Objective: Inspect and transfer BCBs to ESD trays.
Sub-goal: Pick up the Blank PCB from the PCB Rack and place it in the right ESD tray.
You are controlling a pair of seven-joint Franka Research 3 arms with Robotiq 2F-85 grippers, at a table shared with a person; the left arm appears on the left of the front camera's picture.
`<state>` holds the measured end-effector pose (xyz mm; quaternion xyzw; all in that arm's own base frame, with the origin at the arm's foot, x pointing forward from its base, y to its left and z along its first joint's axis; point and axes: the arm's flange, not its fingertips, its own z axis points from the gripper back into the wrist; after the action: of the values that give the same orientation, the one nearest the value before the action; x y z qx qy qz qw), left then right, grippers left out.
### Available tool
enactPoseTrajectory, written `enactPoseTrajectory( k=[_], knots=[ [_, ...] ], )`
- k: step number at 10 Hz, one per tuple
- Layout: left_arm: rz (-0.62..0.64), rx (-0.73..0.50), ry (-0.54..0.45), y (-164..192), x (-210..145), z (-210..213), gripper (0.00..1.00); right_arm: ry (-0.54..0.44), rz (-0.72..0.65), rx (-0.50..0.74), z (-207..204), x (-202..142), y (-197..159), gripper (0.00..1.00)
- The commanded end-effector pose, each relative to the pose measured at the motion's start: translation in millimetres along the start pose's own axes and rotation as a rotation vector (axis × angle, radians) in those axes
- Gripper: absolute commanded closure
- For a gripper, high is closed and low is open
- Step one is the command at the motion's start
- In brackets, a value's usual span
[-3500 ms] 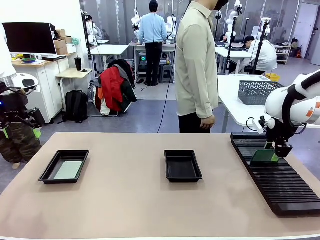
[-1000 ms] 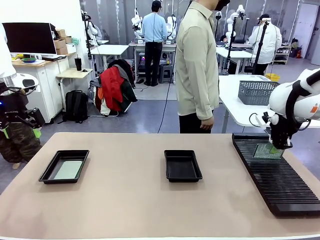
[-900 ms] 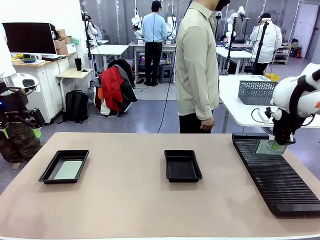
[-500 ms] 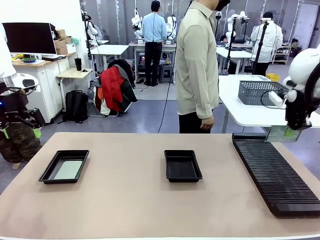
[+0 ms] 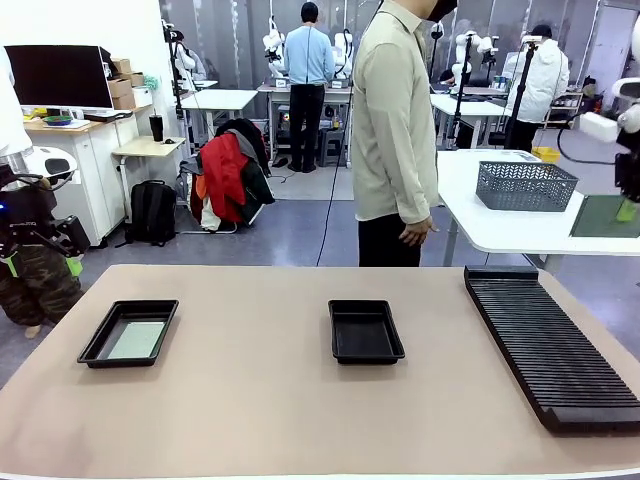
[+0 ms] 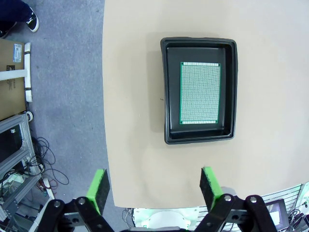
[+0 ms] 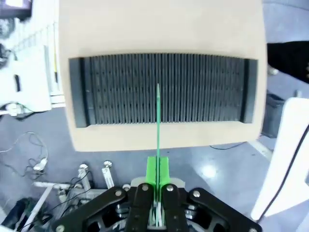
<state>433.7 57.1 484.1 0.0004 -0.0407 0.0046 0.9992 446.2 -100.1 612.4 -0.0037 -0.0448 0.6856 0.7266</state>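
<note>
Since a moment ago my right arm has risen clear of the long black ribbed slotted rack (image 5: 545,340). My right gripper (image 5: 628,192) now hangs high, past the rack's right long side, forearm raised. Its jaws are pinched tight on a thin pale green-grey rectangular board (image 5: 603,215). That board juts from my fingertips, edge-on in my wrist view, with the rack well below it.

My left gripper (image 6: 154,186) is lifted and points straight down, jaws spread wide, holding nothing. Well beneath them a shallow black rectangular plastic tray (image 6: 166,96) holds a green speckled board (image 6: 200,93) flat on its floor. An identical black tray (image 5: 368,357) lies between my grippers. On a cardboard box (image 6: 12,72) beside the table, the label is too small to read.
</note>
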Motion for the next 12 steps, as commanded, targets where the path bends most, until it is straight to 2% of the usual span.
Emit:
enactPoseTrajectory(
  k=[1, 4, 5, 12],
  knots=[
    [0.003, -0.001, -0.01, 0, 1, -3, 0.0, -0.007, -0.01, 0.036, 21, -1, -8, 1.0],
    [0.003, -0.001, -0.01, 0, 1, -3, 0.0, -0.038, -0.018, 0.024, 34, -3, -9, 1.0],
    [0.003, -0.001, -0.01, 0, 1, -3, 0.0, -0.003, -0.006, 0.018, 33, -2, -1, 1.0],
    [0.003, -0.001, -0.01, 0, 1, -3, 0.0, -0.003, -0.006, 0.018, 33, -2, -1, 1.0]
  ],
)
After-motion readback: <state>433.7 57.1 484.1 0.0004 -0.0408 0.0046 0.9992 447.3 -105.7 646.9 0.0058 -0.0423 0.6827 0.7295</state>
